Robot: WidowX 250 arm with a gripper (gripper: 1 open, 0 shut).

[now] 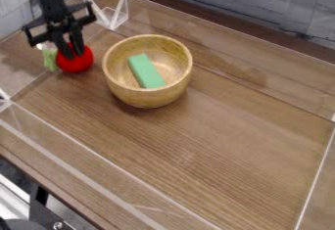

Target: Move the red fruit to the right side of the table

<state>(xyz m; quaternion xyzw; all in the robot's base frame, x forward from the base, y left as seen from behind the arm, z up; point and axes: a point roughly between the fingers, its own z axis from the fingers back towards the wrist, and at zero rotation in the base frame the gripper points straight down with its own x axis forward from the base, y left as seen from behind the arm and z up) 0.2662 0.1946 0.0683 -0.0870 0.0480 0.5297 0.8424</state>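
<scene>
The red fruit sits on the brown wood-grain table at the far left, close to the back corner, with its green leafy end pointing left. My black gripper points almost straight down onto it. Its fingers have drawn in close together over the fruit and cover its top. The fruit still rests on the tabletop.
Just right of the fruit stands a wooden bowl holding a flat green block. Low clear acrylic walls border the table. Bare wood stretches across the middle and the right side.
</scene>
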